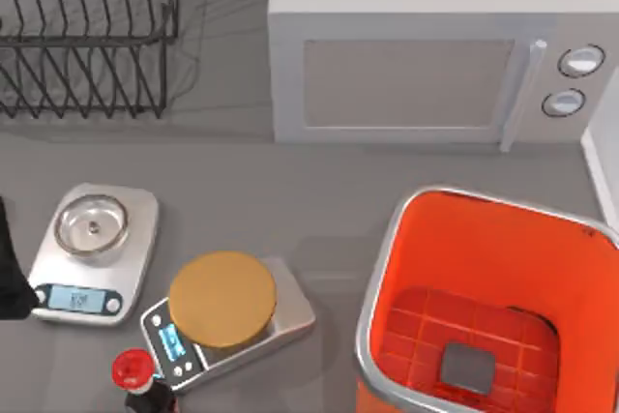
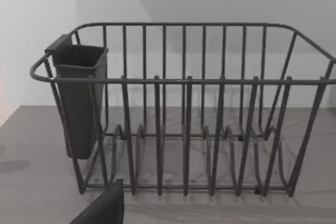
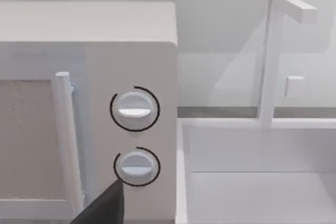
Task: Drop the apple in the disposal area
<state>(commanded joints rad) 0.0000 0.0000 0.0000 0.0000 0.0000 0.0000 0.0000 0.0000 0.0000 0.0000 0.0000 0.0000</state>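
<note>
- Left arm (image 1: 10, 278): a dark form at the left edge of the surface (image 1: 319, 210), just beside the bowl scale.
- Left fingers (image 2: 102, 208): one dark tip shows in the left wrist view. Whether they stand wide or narrow cannot be told, and nothing is seen held.
- Dish rack (image 1: 92, 36) (image 2: 184, 108): dark wire, upright at the far left of the surface, straight ahead of the left fingers and well apart from them. A dark cutlery cup (image 2: 79, 98) hangs on one end wall.
- Bowl scale (image 1: 92, 253): a silver kitchen scale that carries a steel bowl, its display lit.
- Dark bottle (image 1: 133, 371): red cap, at the near edge, touching or just beside the second scale.
- Second scale (image 1: 227, 311): silver, turned at an angle, with a round tan disc on its platform.
- Microwave (image 1: 416, 65) (image 3: 84, 103): pale grey with its door shut. Its two dials lie just ahead of the right fingers.
- Disposal area (image 1: 387, 268): an orange bin with a silver rim, at the near right of the surface in front of the microwave. Its gridded floor has a grey square at the centre.
- Right fingers (image 3: 102, 208): one dark tip shows, near the lower dial. Their spread cannot be told, and nothing is seen held.
</note>
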